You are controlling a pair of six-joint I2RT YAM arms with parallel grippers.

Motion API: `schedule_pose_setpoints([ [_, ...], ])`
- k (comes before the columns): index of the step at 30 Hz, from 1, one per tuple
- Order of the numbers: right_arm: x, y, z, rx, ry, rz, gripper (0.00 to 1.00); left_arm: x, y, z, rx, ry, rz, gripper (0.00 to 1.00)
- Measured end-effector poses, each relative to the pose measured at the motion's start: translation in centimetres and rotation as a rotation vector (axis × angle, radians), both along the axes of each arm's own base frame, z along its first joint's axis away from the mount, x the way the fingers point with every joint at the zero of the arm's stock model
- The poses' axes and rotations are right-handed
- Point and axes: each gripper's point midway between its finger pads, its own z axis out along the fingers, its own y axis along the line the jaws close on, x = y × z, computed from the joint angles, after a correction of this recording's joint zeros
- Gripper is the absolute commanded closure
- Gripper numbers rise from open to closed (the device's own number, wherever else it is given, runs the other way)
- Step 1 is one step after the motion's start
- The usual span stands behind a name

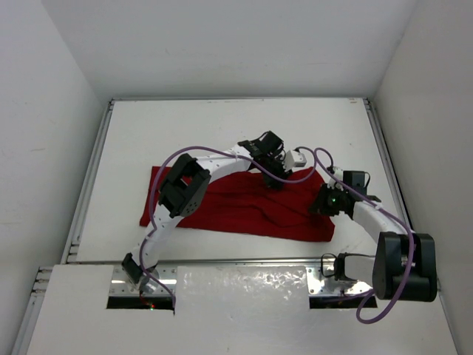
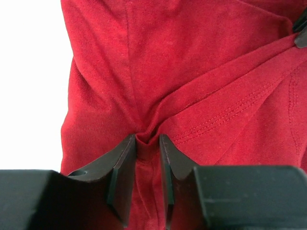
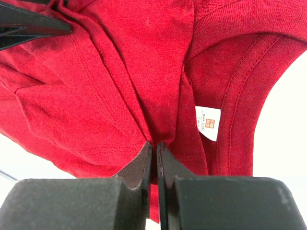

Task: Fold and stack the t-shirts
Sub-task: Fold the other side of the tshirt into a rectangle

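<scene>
From above, the shirt [image 1: 244,207] is lying in the middle of the table [image 1: 222,133] as a long, wrinkled band running left to right, its edges uneven. It is the only shirt showing, and no pile is forming anywhere. The left gripper [image 1: 272,177] is reaching across to the far edge of the band, right of its middle, and the right gripper [image 1: 319,203] is sitting on the right end. The two are working close together, but this view is not showing how their jaws are standing. In the left wrist view, the jaws are slightly open around a small ridge of cloth, which is bunching up between them while creases and a stitched hem are fanning out toward the far right. In the right wrist view, the jaws are standing almost together, with a thin fold of cloth nipped between them. This grip is just left of the white tag [image 3: 207,122] and the collar [image 3: 240,81], so that arm is holding the neck end. Going by all this, the work is looking early. Only the right grip is in place, but no neat fold is showing, and I cannot tell whether the band is already doubled lengthwise. The cloth is lying loose and rumpled, not squared. What is remaining, as far as I can judge, is carrying the gripped edge over, laying it flat, folding again to a compact shape and setting it down as the start of a stack.
</scene>
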Motion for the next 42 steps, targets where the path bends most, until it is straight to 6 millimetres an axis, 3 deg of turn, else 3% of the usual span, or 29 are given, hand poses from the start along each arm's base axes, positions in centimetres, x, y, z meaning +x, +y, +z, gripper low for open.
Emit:
schedule_pose_setpoints([
  [7, 0.0, 0.0, 0.0, 0.000, 0.000, 0.001, 0.96, 0.2, 0.3, -0.1, 0.016, -0.002, 0.019, 0.73],
  [19, -0.1, 0.0, 0.0, -0.004, 0.000, 0.008, 0.97, 0.4, 0.0, 1.6, -0.005, -0.009, 0.038, 0.69],
  [33, 0.1, -0.1, 0.2, -0.008, -0.003, 0.012, 0.96, -0.1, 0.7, 0.4, 0.022, 0.001, 0.033, 0.65],
  [38, 0.2, -0.1, 0.3, -0.008, -0.004, 0.013, 0.96, 0.4, 0.4, 0.6, 0.012, -0.025, 0.042, 0.69],
  [42, 0.2, -0.1, 0.3, -0.008, -0.004, 0.013, 0.97, 0.7, 0.1, 0.8, 0.000, -0.030, 0.051, 0.86],
])
